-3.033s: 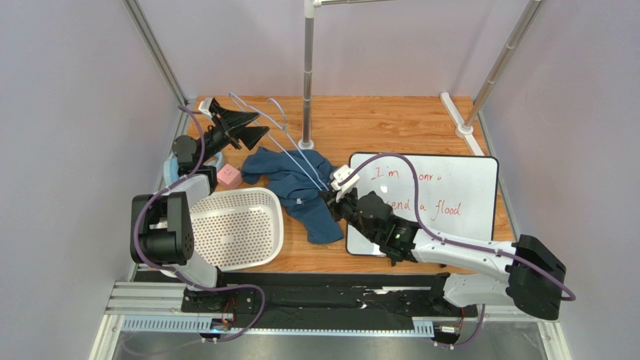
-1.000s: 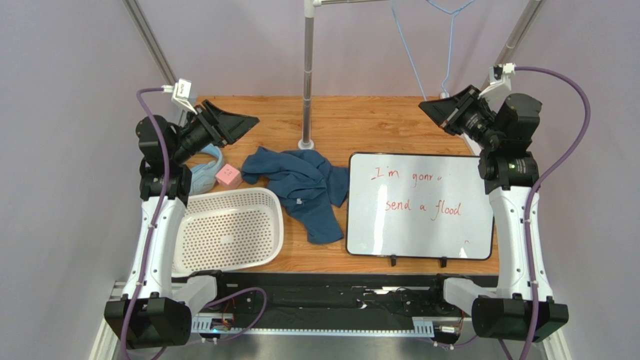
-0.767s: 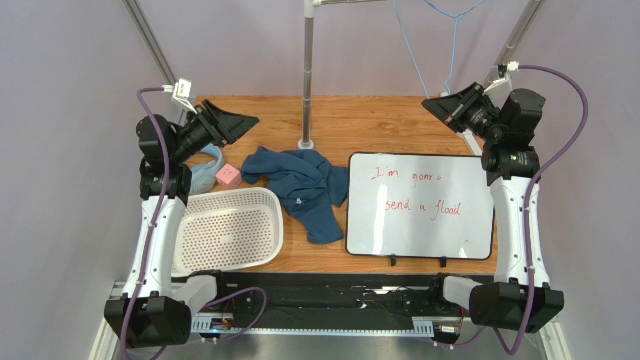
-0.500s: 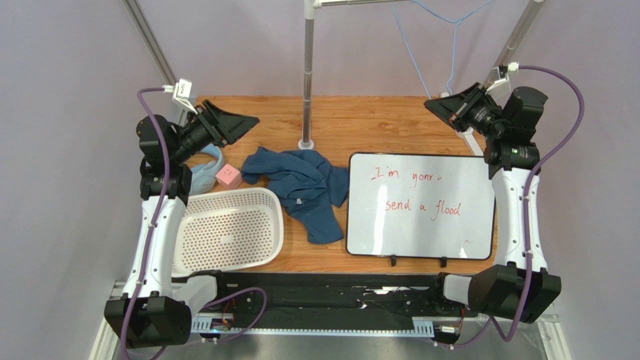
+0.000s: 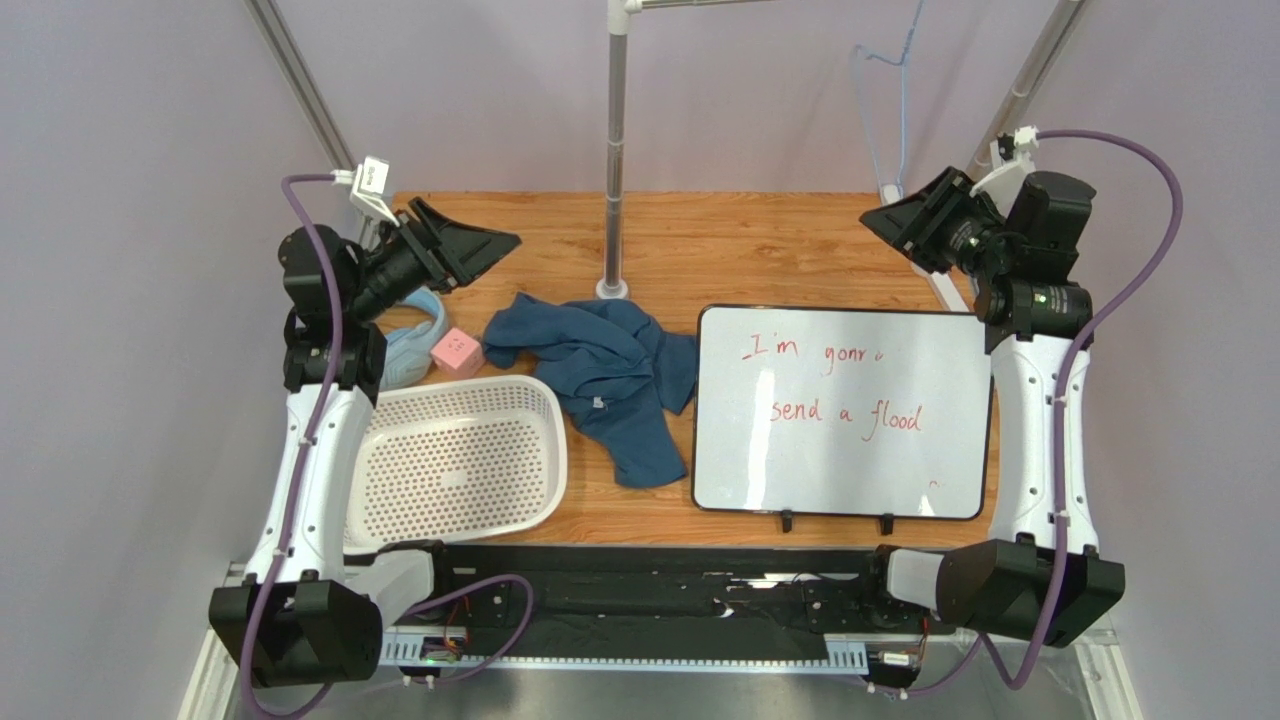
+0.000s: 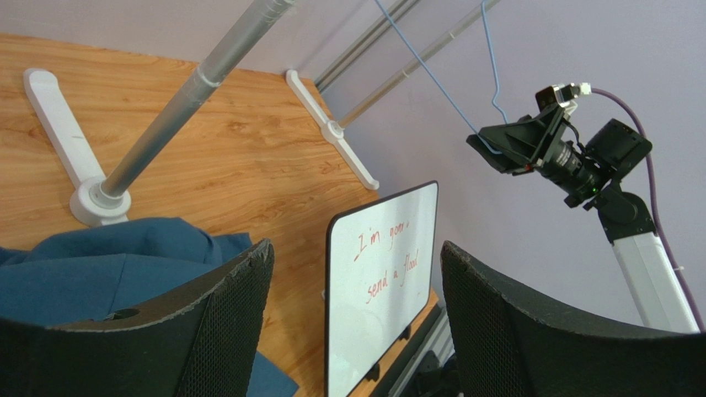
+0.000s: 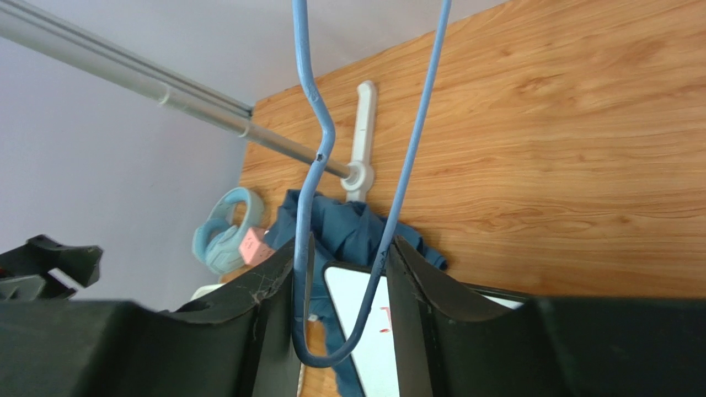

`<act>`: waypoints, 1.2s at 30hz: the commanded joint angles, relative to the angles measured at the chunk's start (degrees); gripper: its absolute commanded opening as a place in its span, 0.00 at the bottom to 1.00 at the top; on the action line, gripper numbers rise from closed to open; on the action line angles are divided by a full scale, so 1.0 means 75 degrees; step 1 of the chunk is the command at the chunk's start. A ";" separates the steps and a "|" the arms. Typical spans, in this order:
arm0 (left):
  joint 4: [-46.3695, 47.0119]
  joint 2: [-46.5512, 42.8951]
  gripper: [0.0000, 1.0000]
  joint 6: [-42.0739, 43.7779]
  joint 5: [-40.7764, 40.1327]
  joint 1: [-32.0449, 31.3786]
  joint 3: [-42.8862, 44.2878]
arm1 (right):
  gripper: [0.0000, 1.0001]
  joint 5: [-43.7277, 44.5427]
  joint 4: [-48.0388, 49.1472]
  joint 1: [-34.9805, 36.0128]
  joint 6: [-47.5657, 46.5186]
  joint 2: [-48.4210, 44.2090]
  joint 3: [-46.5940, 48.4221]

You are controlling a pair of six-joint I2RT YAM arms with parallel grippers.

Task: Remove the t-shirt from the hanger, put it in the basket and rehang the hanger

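Teal-blue cloth, the t-shirt (image 5: 601, 368), lay off the hanger (image 7: 415, 124) in a crumpled heap on the wooden table (image 5: 781, 248), between the white basket (image 5: 451, 393) and the whiteboard (image 5: 842, 413). Well apart from it, the hanger dangled high at the back right. Its rounded lower corner sat between the fingers of the right claw (image 7: 341, 248). That claw stood partly parted, with each strand of wire close by an inner face; whether the wire touched either finger I couldn't tell. Across the table the left claw (image 5: 478, 248) hovered above the back left corner, spread wide, with nothing between its fingers and nothing touching them.
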 commanded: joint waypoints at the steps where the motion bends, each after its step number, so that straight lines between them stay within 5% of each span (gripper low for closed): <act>1: -0.1221 0.0273 0.82 0.0734 -0.0287 -0.0404 0.0530 | 0.50 0.1116 -0.0808 0.0025 -0.0971 -0.0261 0.0335; 5: -0.2914 0.0472 0.86 0.1836 -0.1575 -0.1318 0.1233 | 0.58 0.1926 -0.1147 0.0201 -0.1370 -0.0589 0.0347; 11: -0.5317 0.0974 0.92 0.3511 -0.5663 -0.3356 0.2054 | 0.68 0.2478 -0.1570 0.0260 -0.1687 -0.1338 -0.0061; 15: -0.5729 0.1748 0.93 0.3304 -0.7294 -0.4424 0.1705 | 0.74 0.2572 -0.1745 0.0260 -0.1804 -0.1913 -0.0344; 26: -0.4921 0.4419 0.93 0.2542 -0.8153 -0.5339 0.1597 | 0.75 0.1869 -0.1745 0.0260 -0.1839 -0.3073 -0.1165; 36: -0.4536 0.4516 0.98 0.2189 -0.8551 -0.6147 0.0744 | 0.76 0.1189 -0.1418 0.0272 -0.1605 -0.3859 -0.1820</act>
